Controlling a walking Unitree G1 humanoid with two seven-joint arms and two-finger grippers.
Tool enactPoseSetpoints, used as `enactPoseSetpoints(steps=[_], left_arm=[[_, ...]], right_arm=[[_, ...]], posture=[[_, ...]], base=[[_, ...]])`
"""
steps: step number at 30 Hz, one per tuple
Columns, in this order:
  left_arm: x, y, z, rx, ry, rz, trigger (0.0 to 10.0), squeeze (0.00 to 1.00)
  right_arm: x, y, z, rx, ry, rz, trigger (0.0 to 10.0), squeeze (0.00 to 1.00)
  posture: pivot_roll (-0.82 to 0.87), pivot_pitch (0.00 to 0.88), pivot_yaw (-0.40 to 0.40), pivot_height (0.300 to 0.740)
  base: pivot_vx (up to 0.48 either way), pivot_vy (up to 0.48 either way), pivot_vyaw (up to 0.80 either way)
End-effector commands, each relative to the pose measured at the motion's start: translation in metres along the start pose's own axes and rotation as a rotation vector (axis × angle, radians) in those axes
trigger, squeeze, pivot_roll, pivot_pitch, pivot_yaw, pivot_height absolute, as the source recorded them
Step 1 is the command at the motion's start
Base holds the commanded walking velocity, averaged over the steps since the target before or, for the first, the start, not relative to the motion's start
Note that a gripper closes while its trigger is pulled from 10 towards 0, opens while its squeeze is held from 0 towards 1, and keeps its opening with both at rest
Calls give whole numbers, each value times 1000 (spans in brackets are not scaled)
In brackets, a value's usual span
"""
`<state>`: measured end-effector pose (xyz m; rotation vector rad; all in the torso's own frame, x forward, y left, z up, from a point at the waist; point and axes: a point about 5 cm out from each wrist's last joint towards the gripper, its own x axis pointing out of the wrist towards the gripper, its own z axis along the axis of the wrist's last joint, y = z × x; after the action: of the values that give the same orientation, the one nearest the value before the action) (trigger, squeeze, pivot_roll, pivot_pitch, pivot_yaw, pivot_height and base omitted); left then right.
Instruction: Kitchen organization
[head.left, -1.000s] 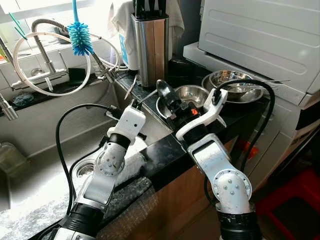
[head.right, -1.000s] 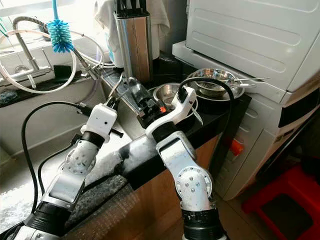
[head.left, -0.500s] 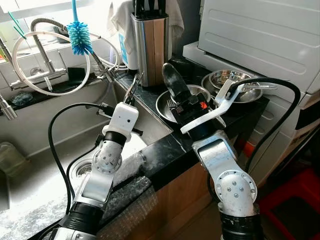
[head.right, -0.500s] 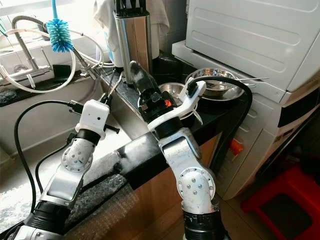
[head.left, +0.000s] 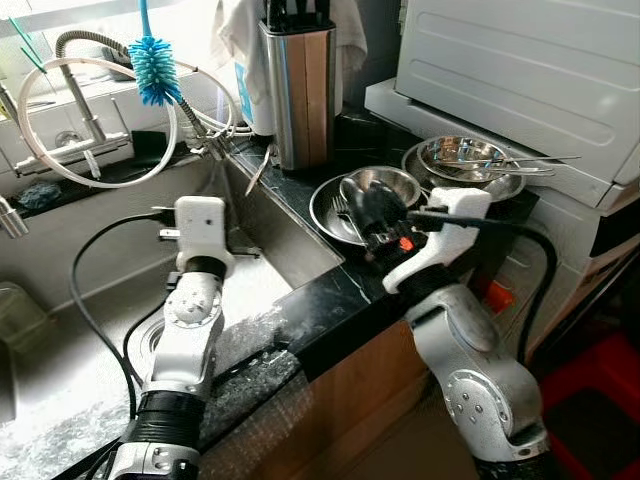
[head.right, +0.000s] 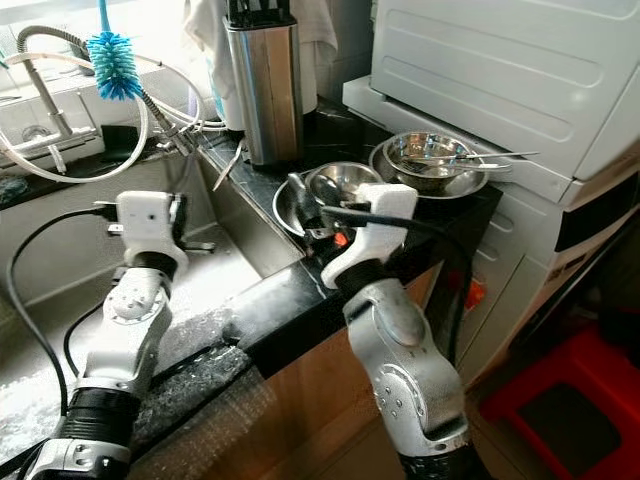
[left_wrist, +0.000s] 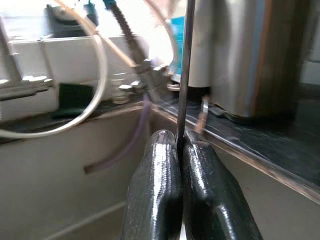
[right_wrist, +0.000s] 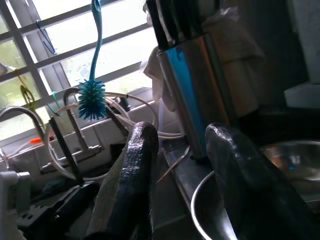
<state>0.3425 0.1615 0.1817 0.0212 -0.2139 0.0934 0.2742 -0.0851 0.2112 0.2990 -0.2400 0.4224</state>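
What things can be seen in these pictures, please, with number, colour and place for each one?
knife block: one, steel and wood, back of the black counter.
steel bowls: several, silver, on the counter right of the knife block.
bottle brush: one, blue, hanging above the sink.
faucet: one, silver, behind the sink.
hose: one, white, looped at the faucet.
sink: one, steel, left of the counter.
white appliance: one, far right.
thin rod: one, dark, in the left end effector.
left end effector: shut on the rod, over the sink.
right end effector: open, near the bowls.
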Motion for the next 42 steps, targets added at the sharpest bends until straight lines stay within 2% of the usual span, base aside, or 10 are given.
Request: enactPoseSetpoints(steps=[1, 4, 10, 17, 24, 26, 29, 35, 38, 42], left_arm=[[6, 8, 3, -19, 9, 32, 10000, 0], [11, 21, 1, -4, 30, 50, 10000, 0], [8, 34, -11, 93, 76, 23, 10000, 0], [1, 38, -26, 45, 121, 39, 10000, 0], [-16, 40, -39, -29, 133, 30, 10000, 0], [-20, 42, -39, -51, 121, 42, 10000, 0], [-21, 42, -40, -51, 119, 45, 10000, 0], [-22, 42, -40, -58, 105, 53, 10000, 0], [-22, 42, -40, -60, 103, 52, 10000, 0], [-22, 40, -40, -62, 102, 48, 10000, 0]], right_arm=[[-4, -2, 8, -40, -49, -28, 10000, 0], [-14, -10, 7, -148, -61, -65, 10000, 0], [-27, -22, 3, -183, -47, -140, 10000, 0], [-34, -32, 0, -251, -26, -175, 10000, 0], [-39, -37, -1, -327, -31, -190, 10000, 0], [-47, -42, -3, -382, -37, -213, 10000, 0], [-52, -47, -5, -401, -35, -247, 10000, 0], [-83, -70, -28, -501, 61, -380, 10000, 0], [-86, -73, -31, -497, 68, -400, 10000, 0], [-102, -86, -53, -496, 154, -457, 10000, 0]], posture=[[-211, 24, 31, 740], [-213, 28, 35, 740], [-213, 33, 32, 740], [-216, 42, 31, 740], [-218, 12, 38, 740], [-218, 1, 39, 740], [-216, 0, 38, 740], [-218, 0, 38, 740], [-217, 0, 38, 740], [-215, 0, 35, 740]], base=[[0, 0, 0], [0, 0, 0], [0, 0, 0], [0, 0, 0], [0, 0, 0], [0, 0, 0], [0, 0, 0], [0, 0, 0], [0, 0, 0], [0, 0, 0]])
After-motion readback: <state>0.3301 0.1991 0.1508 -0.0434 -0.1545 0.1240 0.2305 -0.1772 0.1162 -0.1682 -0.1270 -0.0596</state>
